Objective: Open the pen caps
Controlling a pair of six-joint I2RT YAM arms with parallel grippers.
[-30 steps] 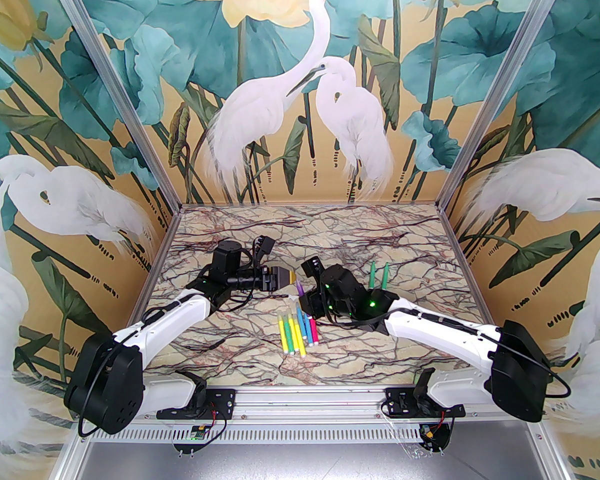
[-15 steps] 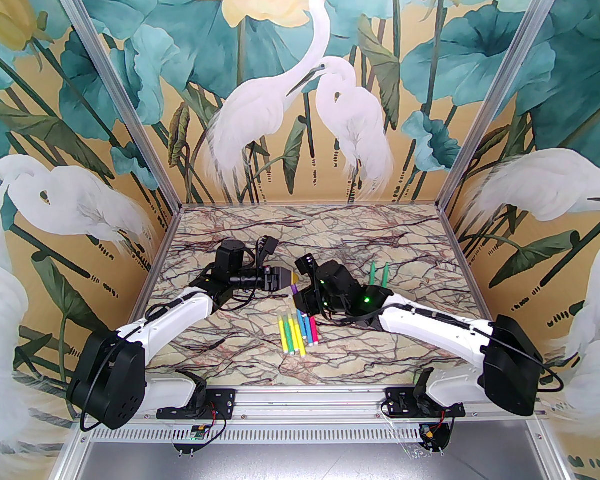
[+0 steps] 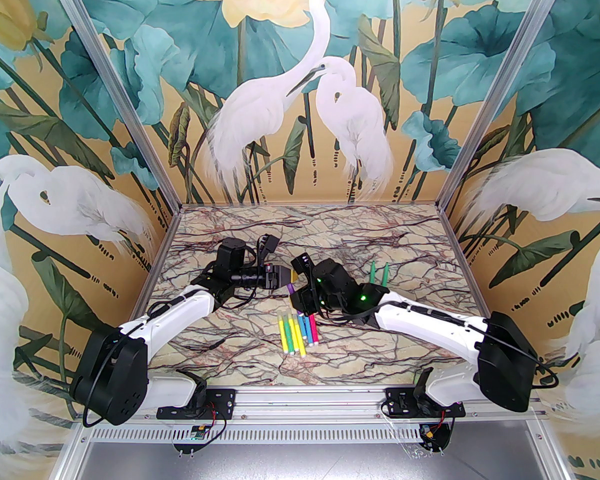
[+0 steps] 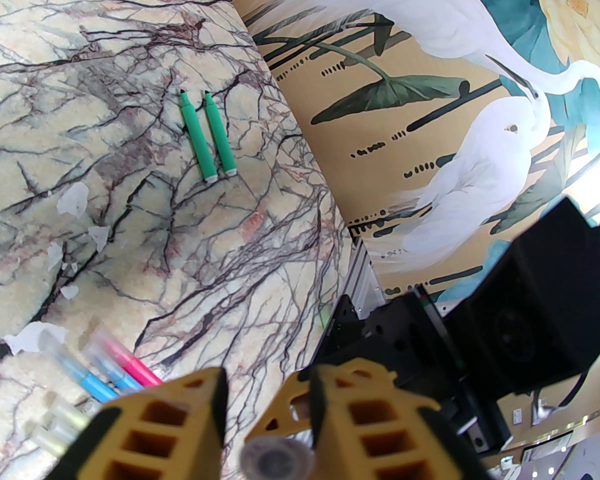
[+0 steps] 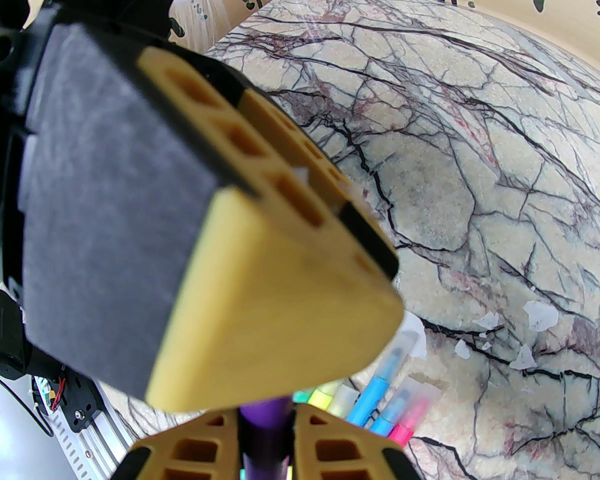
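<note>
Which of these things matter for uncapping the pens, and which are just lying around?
In the job: purple pen in the right gripper; its cap at the left gripper; row of capped pens.
Lying about: two green pens, already uncapped; white flecks on the table.

Left gripper [image 3: 283, 277] and right gripper [image 3: 296, 296] meet tip to tip over the marble table [image 3: 380, 348], purple pen [image 3: 290, 288] tilted between them. Just nearer: row of pens [image 3: 296, 330], yellow, green, blue, pink, side by side. Two green pens [image 3: 378, 274] lie beyond the right wrist.
</note>
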